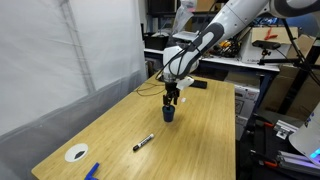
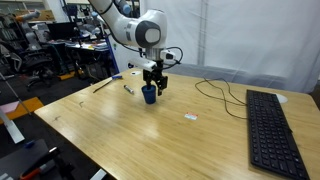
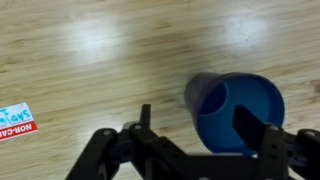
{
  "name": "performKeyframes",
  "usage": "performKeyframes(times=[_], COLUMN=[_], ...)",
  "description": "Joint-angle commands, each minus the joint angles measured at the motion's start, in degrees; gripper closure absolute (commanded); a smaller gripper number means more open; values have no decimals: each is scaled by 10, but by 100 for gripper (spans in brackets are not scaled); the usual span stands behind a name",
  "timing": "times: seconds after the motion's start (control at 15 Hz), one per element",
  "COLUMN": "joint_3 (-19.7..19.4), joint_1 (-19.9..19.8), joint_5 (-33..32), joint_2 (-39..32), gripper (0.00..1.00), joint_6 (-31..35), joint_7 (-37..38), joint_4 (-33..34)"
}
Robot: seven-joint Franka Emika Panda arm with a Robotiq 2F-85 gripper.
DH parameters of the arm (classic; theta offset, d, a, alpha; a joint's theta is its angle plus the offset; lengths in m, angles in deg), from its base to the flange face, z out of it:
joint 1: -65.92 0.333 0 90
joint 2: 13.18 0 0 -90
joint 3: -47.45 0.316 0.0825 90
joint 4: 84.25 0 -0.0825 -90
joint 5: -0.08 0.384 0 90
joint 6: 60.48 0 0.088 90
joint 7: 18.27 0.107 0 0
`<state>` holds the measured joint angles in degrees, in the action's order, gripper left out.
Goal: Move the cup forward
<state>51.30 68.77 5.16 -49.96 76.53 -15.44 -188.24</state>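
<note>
A long wooden table (image 1: 200, 150) fills the scene, and your arm (image 1: 215, 35) reaches in over it to hang directly above the cup (image 1: 168, 113). The cup is small, dark blue and handleless, and it stands upright near the table's middle, well in from every edge. A black keyboard (image 2: 270, 125) lies along one edge, well apart from the cup, with a thin cable (image 2: 220, 92) trailing on the wood between them. A black-and-white marker (image 1: 143, 143) lies apart from the cup, toward the nearer edge in an exterior view. In the wrist view the jaws are open and straddle the cup's wall. One hangs outside it with a clear gap, and the other seems to sit over the cup's mouth. The likeliest trouble is tipping. If you close off-centre, the outer jaw could shove the light cup sideways before the pinch lands, and it may skid or topple. A shallow pinch on the thin rim could also slip as you carry it forward. Dragging instead of lifting risks snagging the small sticker (image 3: 15, 118) lying flat on the table beside it.
</note>
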Motion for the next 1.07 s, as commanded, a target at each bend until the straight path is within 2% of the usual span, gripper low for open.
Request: performKeyframes(times=[0.0, 0.47, 0.53, 0.73, 1.0], joint_3=[1, 3, 4, 12, 35], joint_1=[-2, -2, -2, -4, -3], joint_5=[8, 8, 8, 10, -4], joint_2=[-6, -5, -5, -5, 9], gripper=[47, 97, 100, 99, 99], joint_6=[-8, -6, -6, -11, -38], joint_7=[-1, -3, -4, -17, -78], joint_4=[11, 7, 8, 8, -9])
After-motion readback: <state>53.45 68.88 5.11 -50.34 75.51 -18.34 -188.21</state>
